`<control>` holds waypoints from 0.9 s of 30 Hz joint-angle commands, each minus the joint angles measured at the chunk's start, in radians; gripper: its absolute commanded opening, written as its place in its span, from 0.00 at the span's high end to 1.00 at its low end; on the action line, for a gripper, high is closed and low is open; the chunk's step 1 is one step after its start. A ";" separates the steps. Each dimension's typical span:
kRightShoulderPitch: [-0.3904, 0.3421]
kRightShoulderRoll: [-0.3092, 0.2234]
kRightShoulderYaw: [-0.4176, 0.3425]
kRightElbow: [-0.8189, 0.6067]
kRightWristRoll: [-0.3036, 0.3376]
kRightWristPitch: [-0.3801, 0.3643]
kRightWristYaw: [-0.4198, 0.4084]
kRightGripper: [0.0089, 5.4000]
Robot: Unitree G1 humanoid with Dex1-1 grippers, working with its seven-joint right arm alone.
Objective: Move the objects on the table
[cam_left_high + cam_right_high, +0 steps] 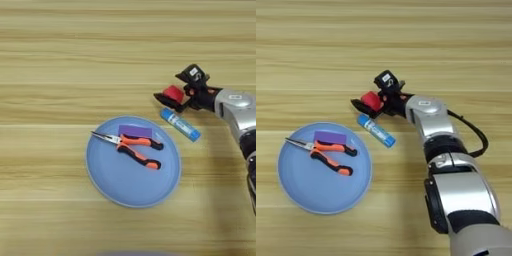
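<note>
Gripper [372,97] was closing on the red cube [371,100] beside the blue tube [376,130], pliers [131,146] and purple block [135,131] lay on the plate [102,172]

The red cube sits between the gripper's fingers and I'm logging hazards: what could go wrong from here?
The red cube still sits loose near the tips of the right gripper, so it might slip out when moved.

The blue tube lies right beside the gripper; a low sweep could knock or roll it.

The light-blue plate already holds the pliers and purple block, leaving less room.

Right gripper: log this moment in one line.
right gripper: closing on red cube | tube: on table | pliers, purple block: on plate
</note>
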 commanded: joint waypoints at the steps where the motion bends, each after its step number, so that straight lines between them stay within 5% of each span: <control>1: -0.114 -0.026 -0.016 -0.009 -0.001 -0.037 -0.023 0.10; 27: -0.150 -0.034 -0.013 0.127 -0.057 -0.039 -0.068 0.58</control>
